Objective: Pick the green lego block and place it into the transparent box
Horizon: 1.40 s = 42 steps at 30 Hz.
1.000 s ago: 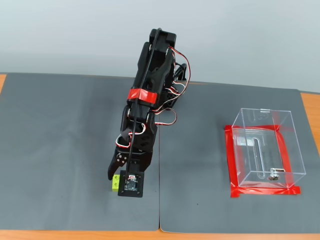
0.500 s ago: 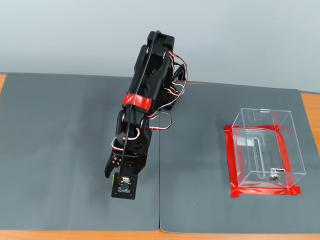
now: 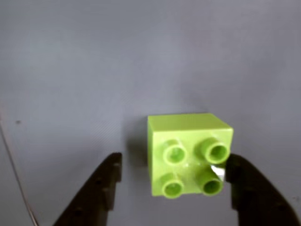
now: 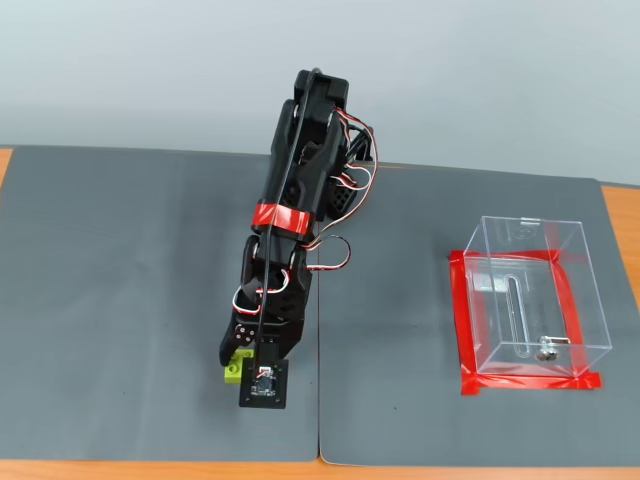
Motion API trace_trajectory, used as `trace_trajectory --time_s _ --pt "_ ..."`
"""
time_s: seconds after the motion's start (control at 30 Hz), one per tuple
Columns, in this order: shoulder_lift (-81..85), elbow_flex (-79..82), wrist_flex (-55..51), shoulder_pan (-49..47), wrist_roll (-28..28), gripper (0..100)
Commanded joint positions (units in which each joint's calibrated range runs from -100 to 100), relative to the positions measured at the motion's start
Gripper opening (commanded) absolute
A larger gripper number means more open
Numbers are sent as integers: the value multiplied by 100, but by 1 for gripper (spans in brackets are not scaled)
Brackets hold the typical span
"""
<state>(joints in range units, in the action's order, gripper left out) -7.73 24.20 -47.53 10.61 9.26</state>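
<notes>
Black gripper [image 3: 171,176] part open around the green lego block [image 3: 188,153], right finger touching, left finger apart.

Dark grey mats [image 4: 130,300] cover a wooden table [image 4: 620,215]; pale wall [image 4: 150,70] behind

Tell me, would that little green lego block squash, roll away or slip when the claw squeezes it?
The green lego block looks like hard moulded plastic, so it probably stays stiff. Its flat sides and boxy shape suggest it won't roll. The surface is glossy, so it might slip a little if the gripper, whose fingers stand open either side, pinches off-centre. It is likely light for its size.
</notes>
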Motion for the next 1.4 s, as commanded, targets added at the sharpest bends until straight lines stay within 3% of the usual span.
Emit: trace_trajectory --time_s 0.0,0.5,0.67,0.97,1.37 --pt "-62 -82 48 47 4 25" --pt "-223 -82 48 69 -1 24" --pt "-223 -82 48 69 -1 13" --pt "-87 -91 -13 76 -1 12" --pt "1456 -28 -56 69 -22 12"
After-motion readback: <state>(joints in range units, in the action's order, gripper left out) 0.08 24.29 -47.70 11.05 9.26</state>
